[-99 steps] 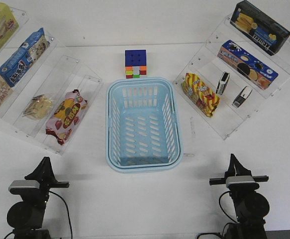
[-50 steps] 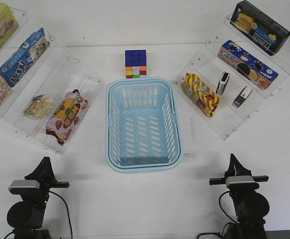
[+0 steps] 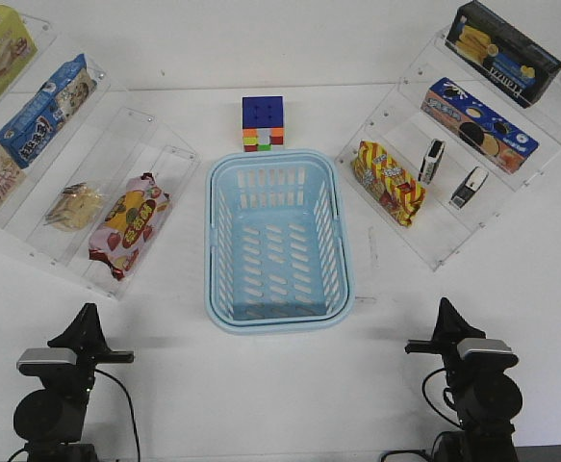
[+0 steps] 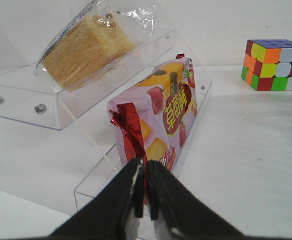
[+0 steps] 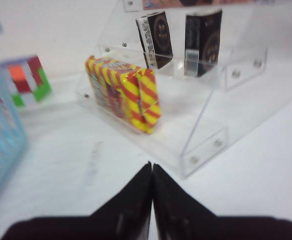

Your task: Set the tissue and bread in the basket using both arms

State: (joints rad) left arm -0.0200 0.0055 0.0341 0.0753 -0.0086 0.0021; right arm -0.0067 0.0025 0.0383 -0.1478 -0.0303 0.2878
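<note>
both arms sit at the near edge of the desk point(image 3: 261, 385) with nothing gathered, yet the right arm has begun to stir: its wrist housing now looks turned and shifted slightly toward the right-hand shelf compared with half a second ago, while the left arm has not moved. that reads as the opening of the reach, with every step of the task still ahead. the left hand point(image 4: 144, 187) has its fingers pressed together on nothing, and the right hand point(image 5: 151, 192) is likewise pressed together and holding nothing. the bread point(image 3: 72, 205) lies in its clear wrap on the left acrylic rack point(image 3: 155, 125), beside a red strawberry snack bag point(image 3: 128, 223) on the step below. the tissue point(image 3: 469, 187) stands on the right acrylic rack point(image 3: 434, 252), just beside a narrower look-alike pack point(image 3: 431, 161) and near a striped red-and-yellow bag point(image 3: 389, 182). the basket point(image 3: 224, 306) waits in the centre with no goods in it, a colour cube point(image 3: 263, 123) behind it. open desk lies between each arm and its rack; the clear front lips of the steps are the edges to clear.
</note>
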